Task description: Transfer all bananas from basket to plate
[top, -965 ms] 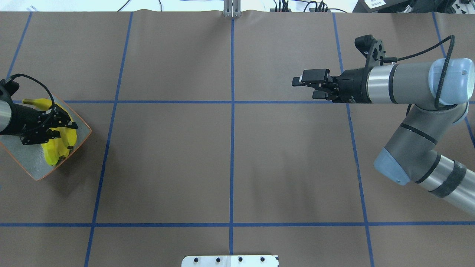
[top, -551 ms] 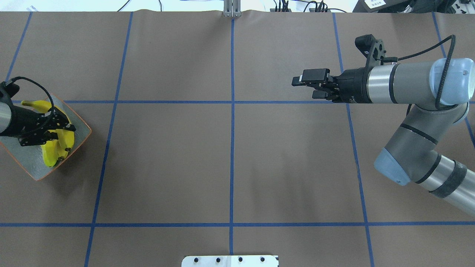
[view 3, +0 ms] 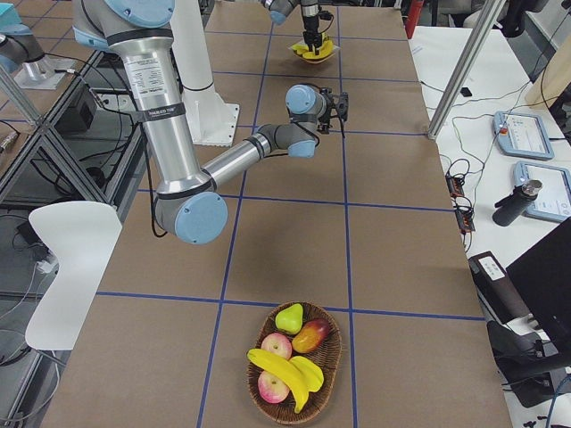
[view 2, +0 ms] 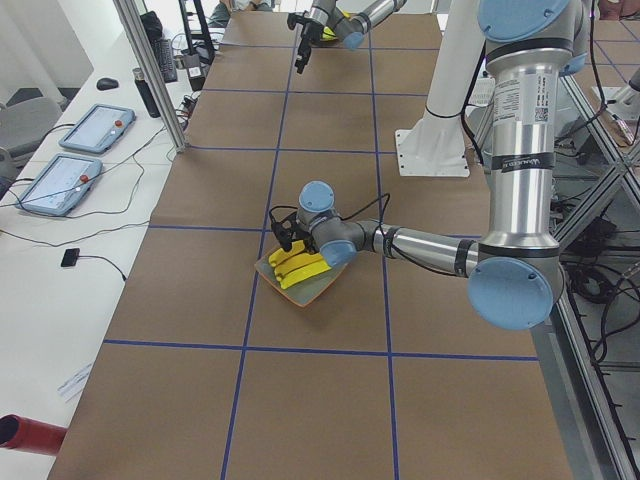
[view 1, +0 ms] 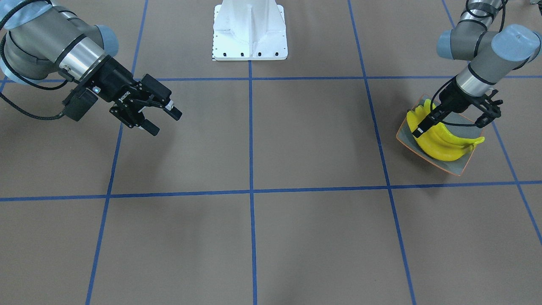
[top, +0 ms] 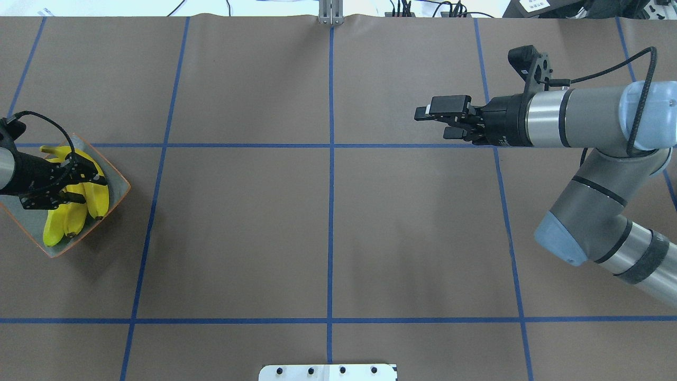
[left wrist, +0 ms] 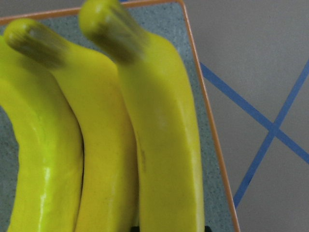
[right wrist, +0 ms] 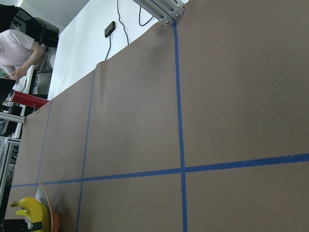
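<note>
**Front-facing view.** Three glossy, curved yellow bananas (view 1: 440,146) lie side by side on a square grey-green plate (view 1: 459,168) with a thin orange rim. The left gripper (view 1: 449,126) hangs just above them, jaws spread, holding nothing. The right gripper (view 1: 166,123), likewise spread and empty, bears white lettering too small to read.

**Overhead view.** The plate sits at the left end of the desk (top: 423,238). Matte brown paper crossed by blue tape lines (top: 330,211) lies open between the grippers.

**Left view.** The near arm reaches over the plate.

**Right view.** A woven oval basket (view 3: 326,388) at the near end holds loose bananas (view 3: 290,374), a pear (view 3: 288,317) and red fruit (view 3: 277,346).

**Left wrist view.** Smooth banana skins with dark, blurred tips fill the frame. The plate's rim runs beside a tape crossing.

**Right wrist view.** A plate corner and a banana tip show at lower left, with wide open paper beyond.
</note>
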You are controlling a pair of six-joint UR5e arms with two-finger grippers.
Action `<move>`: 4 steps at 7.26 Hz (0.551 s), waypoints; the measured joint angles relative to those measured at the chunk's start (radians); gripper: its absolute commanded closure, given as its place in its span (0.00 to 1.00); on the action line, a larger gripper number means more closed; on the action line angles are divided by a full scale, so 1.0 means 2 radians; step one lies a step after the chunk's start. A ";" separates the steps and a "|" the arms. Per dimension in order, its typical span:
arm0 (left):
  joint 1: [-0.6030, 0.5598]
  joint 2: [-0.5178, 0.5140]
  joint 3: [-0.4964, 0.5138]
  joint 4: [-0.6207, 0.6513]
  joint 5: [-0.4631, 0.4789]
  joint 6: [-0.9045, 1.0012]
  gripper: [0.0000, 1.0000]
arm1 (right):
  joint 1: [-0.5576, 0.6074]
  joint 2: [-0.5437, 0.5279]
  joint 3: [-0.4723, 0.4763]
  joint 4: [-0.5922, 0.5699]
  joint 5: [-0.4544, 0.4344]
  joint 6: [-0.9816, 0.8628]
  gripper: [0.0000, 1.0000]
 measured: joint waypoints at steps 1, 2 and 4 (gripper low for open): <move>-0.003 0.000 -0.001 0.000 0.000 0.000 0.00 | 0.000 0.000 0.000 0.000 0.000 0.000 0.00; -0.012 0.000 -0.002 0.000 -0.006 0.003 0.00 | 0.000 0.000 0.000 0.000 0.000 0.000 0.00; -0.064 -0.007 -0.011 -0.001 -0.052 0.017 0.00 | 0.003 -0.014 0.001 0.000 0.002 -0.001 0.00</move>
